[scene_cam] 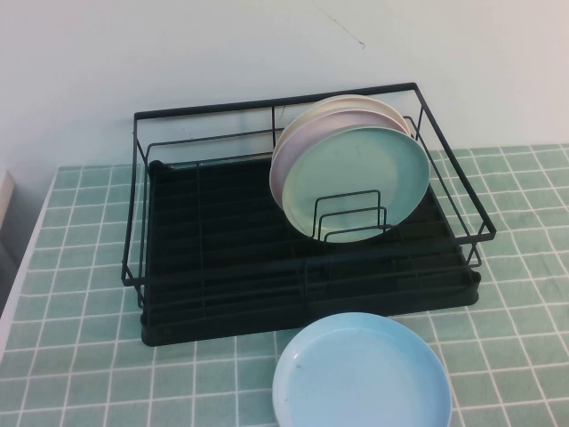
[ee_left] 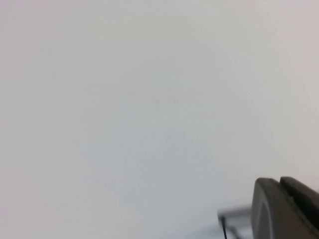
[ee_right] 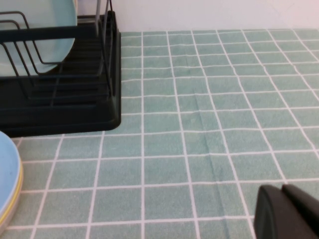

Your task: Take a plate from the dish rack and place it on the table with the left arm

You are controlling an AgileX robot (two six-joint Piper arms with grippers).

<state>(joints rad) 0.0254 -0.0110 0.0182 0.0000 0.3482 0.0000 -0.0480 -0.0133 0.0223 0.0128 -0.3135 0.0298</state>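
Heads up, the mint-green plate [scene_cam: 369, 182] is standing on edge in the dish rack [scene_cam: 222, 258], front of a stack with a pale pink plate [scene_cam: 283, 160] and a cream one right behind it, all leaning together between the small wire dividers [scene_cam: 351, 218].

Your left gripper [ee_left: 286, 209] isn't near any of it. Its wrist view is basically blank white wall with a sliver of rack wire just beside the fingertips, and those fingers are together. Same for the right gripper [ee_right: 289, 211]: it hangs low over bare table [ee_right: 199, 139], rack corner well off from its fingers, fingers together too.

What I'd worry about:
- The plates touch each other, so pinching the rim of the front one could drag the pink one along or tip the stack.
- The dividers sit right across the lower face, so lifting at an angle could snag the plate.
- A sky-blue plate [scene_cam: 360, 374] already lies flat on the table in front of the rack, so pick a clear patch or you'll land on it.
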